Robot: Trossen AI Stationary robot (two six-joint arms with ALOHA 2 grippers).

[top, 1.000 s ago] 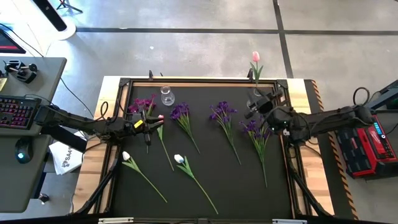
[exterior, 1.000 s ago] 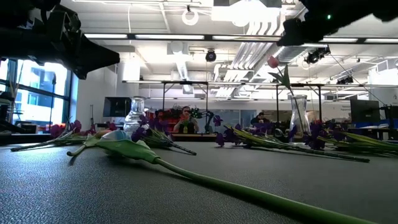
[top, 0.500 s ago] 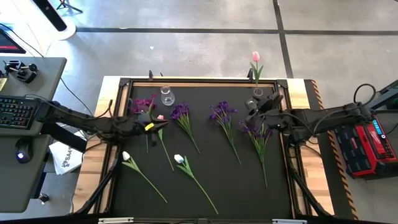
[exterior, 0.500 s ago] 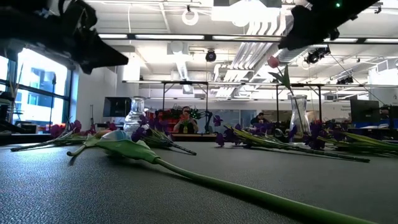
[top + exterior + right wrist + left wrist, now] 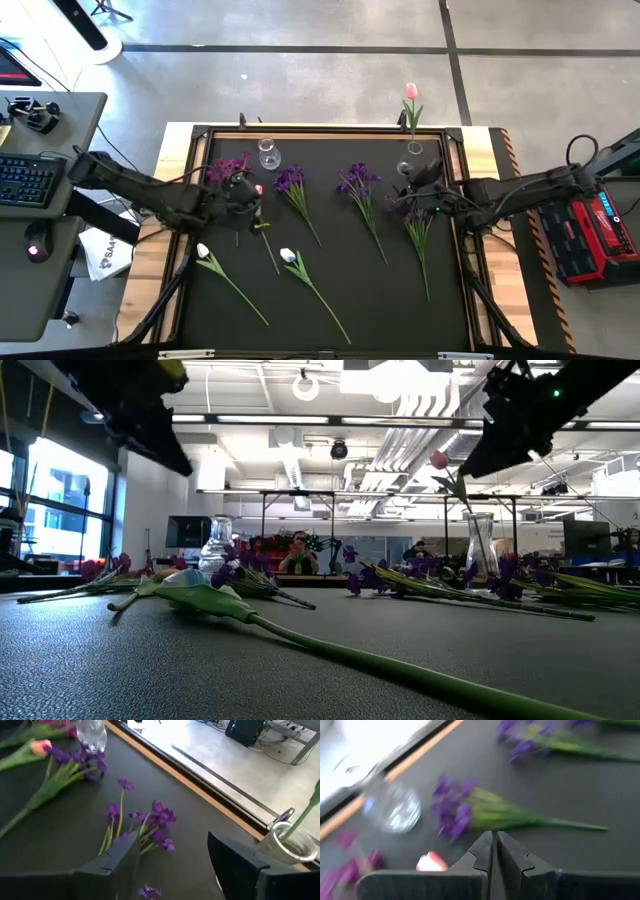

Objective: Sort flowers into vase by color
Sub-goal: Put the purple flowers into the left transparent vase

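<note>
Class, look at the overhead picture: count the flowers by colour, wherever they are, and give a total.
Purple flowers: 4
Pink tulips: 2
White tulips: 2
Total: 8

No lettering (labels, brands, numbers or signs) can be read anywhere except the large "SA" on the white bag at the left.

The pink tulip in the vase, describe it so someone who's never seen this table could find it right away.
Start at the black mat and go to its far edge, near the right arm's corner, where a clear glass vase stands. The pink tulip rises upright from it. Every other flower lies flat on the mat; this is the only one standing in a vase.
</note>
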